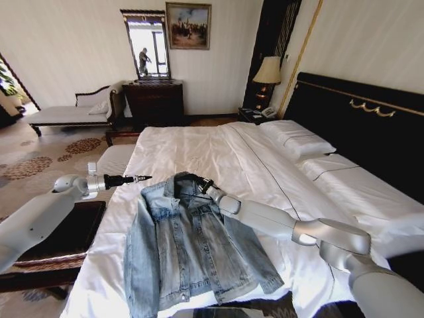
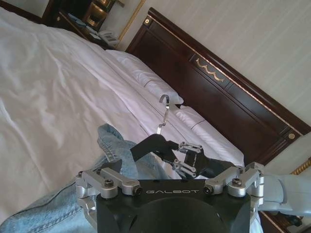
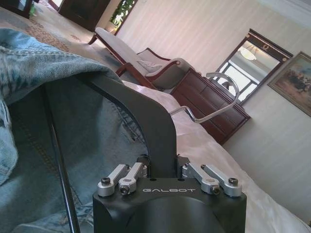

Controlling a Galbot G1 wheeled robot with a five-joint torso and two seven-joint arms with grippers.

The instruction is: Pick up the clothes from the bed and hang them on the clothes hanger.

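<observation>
1. White sheets stretch across the wide bed, with pillows up against the tall black headboard and its gold trim.
2. Laid flat on the near part of the bed is the denim jacket, front side up, collar pointing toward the far end, sleeves spread to either side.
3. Right gripper is at the collar, arm reaching in across the jacket from the right.
4. Its jaws are closed tight on the black hanger, gripping one shoulder just beside the hook; the right wrist view shows the hanger's other shoulder running in under the denim.
5. From the left wrist view, the metal hook pokes up clear of the collar, above the white sheets.
6. Left gripper hovers just beside the jacket's collar, over the bed near its left edge, touching nothing.
7. Its jaws are wide open and hold nothing.
8. Beyond the bed: a dark dresser with a mirror, a chaise and a lamp.
</observation>
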